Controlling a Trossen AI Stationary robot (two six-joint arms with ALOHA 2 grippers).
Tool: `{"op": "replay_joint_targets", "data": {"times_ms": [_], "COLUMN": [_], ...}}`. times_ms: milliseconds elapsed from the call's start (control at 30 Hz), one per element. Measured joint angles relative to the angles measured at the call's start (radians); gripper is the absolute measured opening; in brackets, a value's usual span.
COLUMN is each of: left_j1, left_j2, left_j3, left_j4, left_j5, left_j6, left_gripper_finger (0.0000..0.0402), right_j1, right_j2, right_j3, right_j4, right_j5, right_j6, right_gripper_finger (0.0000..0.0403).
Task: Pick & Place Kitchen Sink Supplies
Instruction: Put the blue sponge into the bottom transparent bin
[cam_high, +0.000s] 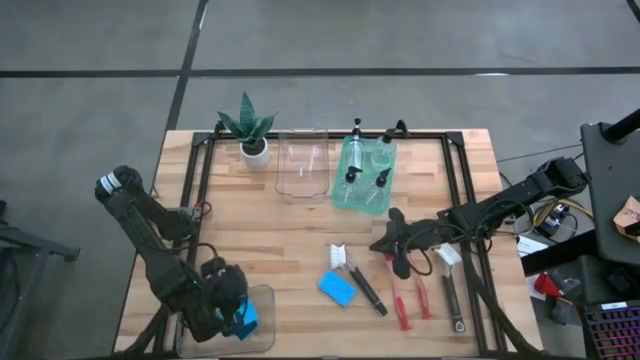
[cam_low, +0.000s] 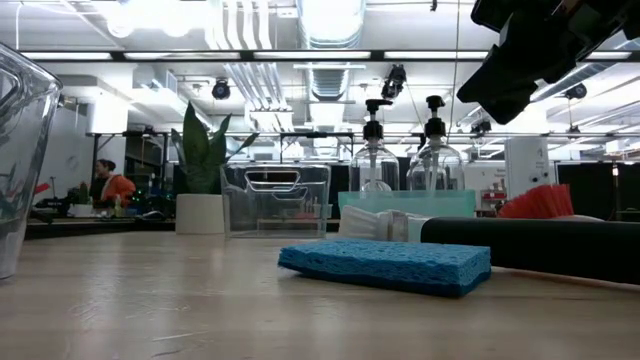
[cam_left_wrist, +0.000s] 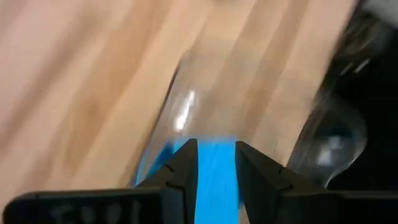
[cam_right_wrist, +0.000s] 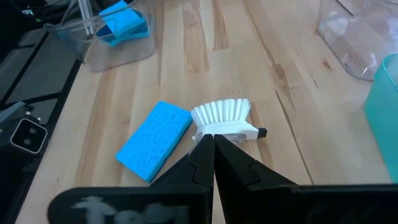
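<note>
A blue sponge (cam_left_wrist: 216, 183) lies tilted inside a clear bin (cam_high: 262, 298) at the table's near left corner. My left gripper (cam_left_wrist: 216, 145) hangs over that bin, pointing down, with a gap between its fingers and the sponge showing in the gap. A second blue sponge (cam_high: 337, 288) lies flat on the table. Beside it lies a black brush with white bristles (cam_high: 357, 278). My right gripper (cam_right_wrist: 213, 142) is shut and hovers above the table, just short of the brush head (cam_right_wrist: 222, 115). My left gripper's fingers (cam_left_wrist: 186, 165) point down from above toward the sponge in the bin. I cannot tell whether they touch it. The sponge's lower part is hidden behind the fingers and the bin wall.
Two red brushes (cam_high: 403, 300) and another brush (cam_high: 452, 285) lie to the right of my right gripper. At the far edge stand a potted plant (cam_high: 250, 135), a clear bin (cam_high: 303, 165) and a green bin (cam_high: 365, 195) with clear bottles. A person (cam_low: 115, 185) sits in the room beyond.
</note>
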Motion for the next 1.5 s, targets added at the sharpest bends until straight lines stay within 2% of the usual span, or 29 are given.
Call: {"op": "replay_joint_targets", "data": {"times_ms": [167,267,433,533,633,733,833,1067,1367,1500], "left_j1": [0.018,0.048,0.101,0.135,0.179,0.220,0.263,0.351,0.427,0.437], "left_j2": [0.000,0.001,0.055,0.115,0.187,0.257,0.317,0.424,0.496,0.543], "left_j3": [0.049,0.046,0.045,0.045,0.045,0.044,0.046,0.107,0.117,0.117], "left_j4": [0.133,0.284,0.476,0.564,0.650,0.728,0.782,0.785,0.720,0.719], "left_j5": [-0.262,-0.357,-0.399,-0.403,-0.404,-0.404,-0.389,-0.105,0.037,0.094], "left_j6": [0.250,0.428,0.812,1.045,1.212,1.281,1.288,1.207,1.213,1.272], "left_gripper_finger": [0.0094,0.0095,0.0109,0.0133,0.0159,0.0171,0.0170,0.0158,0.0155,0.0148], "right_j1": [0.000,0.000,0.000,0.000,0.002,0.002,0.002,0.002,0.002,0.002], "right_j2": [0.000,0.000,0.000,0.000,0.000,0.000,0.000,0.000,0.000,-0.001], "right_j3": [0.000,0.000,0.000,-0.002,-0.003,-0.003,-0.003,-0.005,-0.005,-0.009], "right_j4": [0.010,0.010,0.010,0.010,0.010,0.009,0.009,0.009,0.010,0.011], "right_j5": [0.000,0.000,0.000,0.000,0.000,0.000,0.000,0.000,0.000,0.000], "right_j6": [0.000,0.000,0.000,0.000,0.000,-0.001,0.000,0.003,0.007,0.007], "right_gripper_finger": [0.0008,0.0008,0.0008,0.0008,0.0008,0.0008,0.0008,0.0008,0.0008,0.0008]}}
